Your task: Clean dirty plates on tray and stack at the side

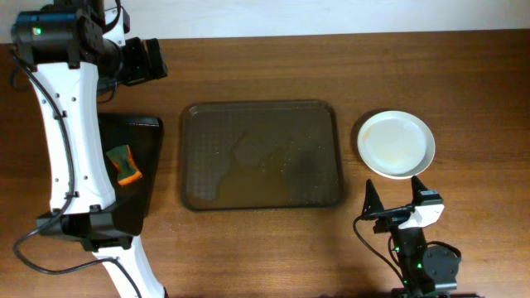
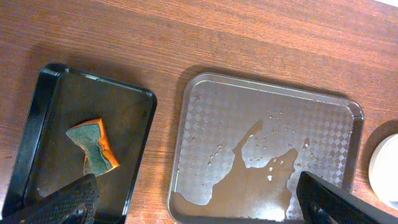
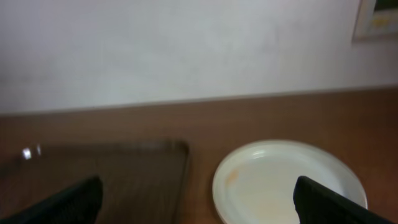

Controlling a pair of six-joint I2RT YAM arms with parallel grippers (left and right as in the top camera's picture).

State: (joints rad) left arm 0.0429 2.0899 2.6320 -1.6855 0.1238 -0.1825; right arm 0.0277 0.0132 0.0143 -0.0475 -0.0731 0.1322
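Note:
A stack of white plates [image 1: 396,144] sits on the table to the right of the brown tray [image 1: 262,156]; only the top plate shows, with faint orange traces, also in the right wrist view [image 3: 286,182]. The tray holds no plates, only a puddle of water [image 2: 261,168]. My left gripper [image 1: 142,60] is open and empty, raised at the far left of the table; in its wrist view its fingertips [image 2: 199,202] frame the tray's near edge. My right gripper [image 1: 396,199] is open and empty, low at the front right, just short of the plates [image 3: 196,199].
A smaller glossy black tray [image 1: 132,170] at the left holds an orange and green sponge [image 1: 122,164], also seen in the left wrist view [image 2: 93,144]. The left arm's white links run down the left side of the table.

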